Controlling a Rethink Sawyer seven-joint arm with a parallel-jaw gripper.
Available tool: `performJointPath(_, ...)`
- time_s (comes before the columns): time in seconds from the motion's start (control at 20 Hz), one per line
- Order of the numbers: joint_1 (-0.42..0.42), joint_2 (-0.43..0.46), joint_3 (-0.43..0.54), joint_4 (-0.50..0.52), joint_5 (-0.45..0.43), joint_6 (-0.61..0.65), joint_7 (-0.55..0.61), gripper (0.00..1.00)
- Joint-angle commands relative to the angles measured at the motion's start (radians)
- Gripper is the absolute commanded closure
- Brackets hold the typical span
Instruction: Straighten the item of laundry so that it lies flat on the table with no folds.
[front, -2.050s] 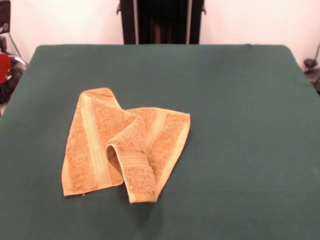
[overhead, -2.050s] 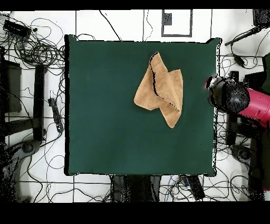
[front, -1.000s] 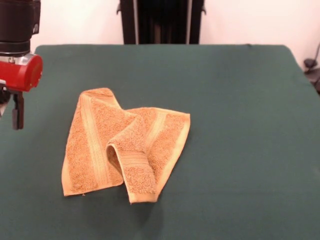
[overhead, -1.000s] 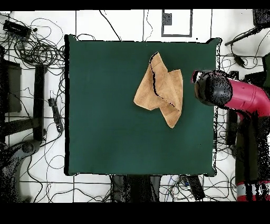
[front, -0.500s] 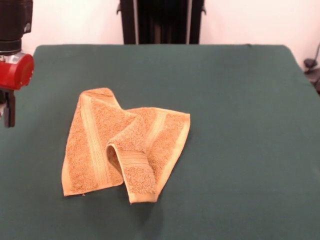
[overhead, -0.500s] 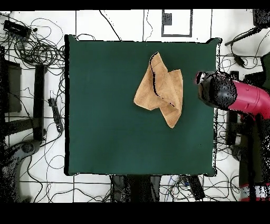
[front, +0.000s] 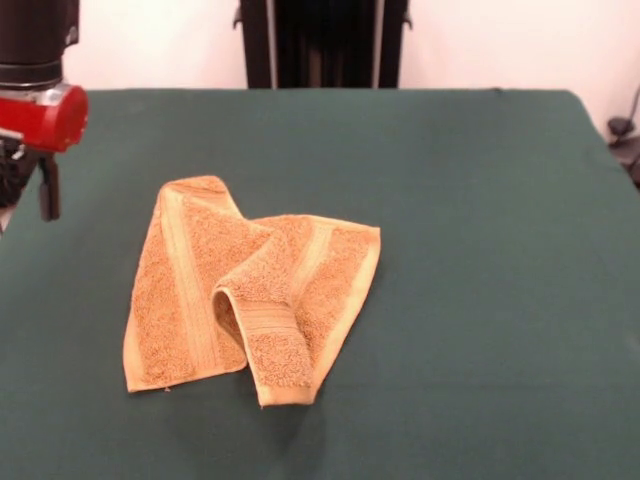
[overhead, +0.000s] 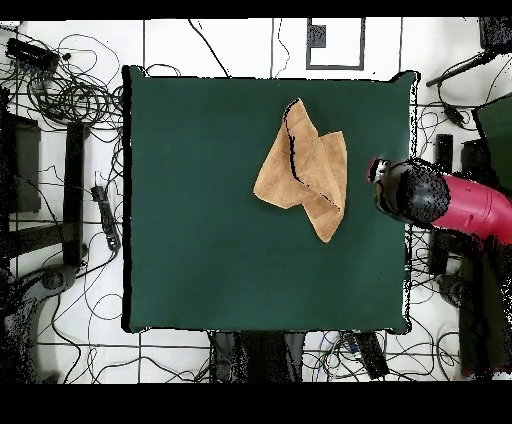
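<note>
Just one folded towel (front: 245, 300), one gripper (front: 45, 195).

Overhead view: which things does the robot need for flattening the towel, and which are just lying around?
Needed:
- towel, still folded
- table
- gripper, beside the towel, not touching

Lying around:
- cables on the floor
- black stands beside the table
</note>
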Motion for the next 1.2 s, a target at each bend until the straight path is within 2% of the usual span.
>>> performJointPath(0.05,0.042,-0.001,0.103,0.234,-0.038,0.089,-0.153,0.0)
performJointPath(0.75,0.083,-0.028,0.07,0.301,-0.081,0.039,-0.067,0.0)
performJointPath(1.2,0.094,-0.072,0.072,0.333,-0.097,0.055,-0.078,0.0)
